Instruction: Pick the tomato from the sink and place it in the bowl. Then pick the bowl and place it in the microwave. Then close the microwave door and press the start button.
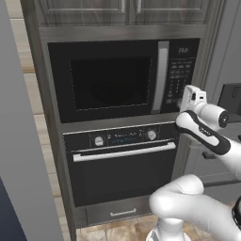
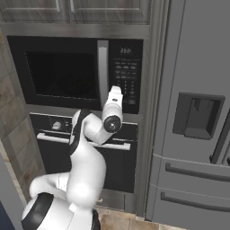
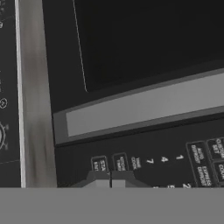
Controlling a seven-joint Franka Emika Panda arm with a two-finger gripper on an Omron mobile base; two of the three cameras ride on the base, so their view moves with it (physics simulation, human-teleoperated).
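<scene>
Gripper point(image 3: 110, 178) at the lower end of the keypad strip point(image 1: 180, 75) of the microwave point(image 1: 123, 77), fingertips point(image 3: 97, 179) pressed together, tips side by side and touching (hand view, rolled sideways). In that view the numerals 7, 4 and 1 lie at 2 o'clock from the tips, and the silver handle strip point(image 3: 144, 107) runs across at 12 o'clock. In the left base view the hand meets the keypad's lower edge at 3 o'clock from the microwave door point(image 1: 107, 81), which is closed flush; a faint round shape shows behind its dark window. The oven point(image 1: 121, 164) with knobs sits at 6 o'clock below. In the right base view a grey refrigerator point(image 2: 197, 117) stands at 3 o'clock.
</scene>
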